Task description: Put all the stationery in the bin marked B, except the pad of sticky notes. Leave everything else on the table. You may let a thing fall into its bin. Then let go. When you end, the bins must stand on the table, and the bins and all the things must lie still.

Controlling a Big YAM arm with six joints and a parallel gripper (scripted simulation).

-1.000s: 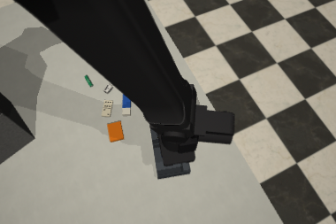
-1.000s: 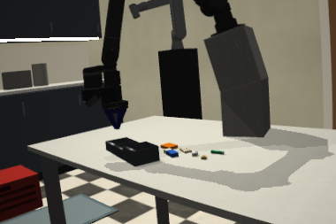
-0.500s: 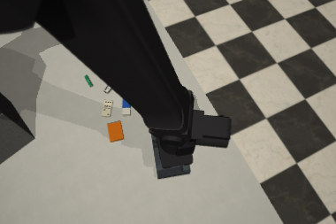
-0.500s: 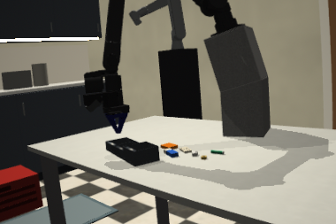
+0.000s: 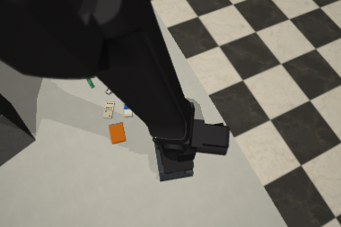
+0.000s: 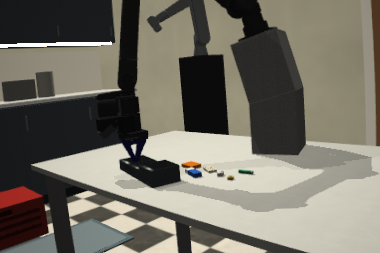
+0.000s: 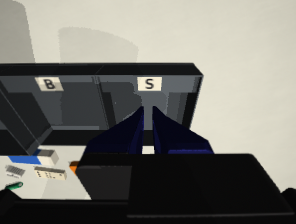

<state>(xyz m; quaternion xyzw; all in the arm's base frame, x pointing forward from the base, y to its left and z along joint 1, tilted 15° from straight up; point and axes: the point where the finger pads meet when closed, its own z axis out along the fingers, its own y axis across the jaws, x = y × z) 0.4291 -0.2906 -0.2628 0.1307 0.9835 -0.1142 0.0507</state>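
My gripper is shut and empty, a narrow gap between its fingertips, at the bin marked S. Its tips are low over or just inside that bin. The bin marked B adjoins it; its visible floor shows no thing. A blue and white eraser, an orange flat block, a beige dotted tile, a small grey thing, a green stick and a small yellowish thing lie on the table.
The dark bins stand joined in a row, with another compartment at the left edge of the wrist view. The small things lie beside the row, on the arm base's side. In the top view the arm hides part of the table and most of the bins.
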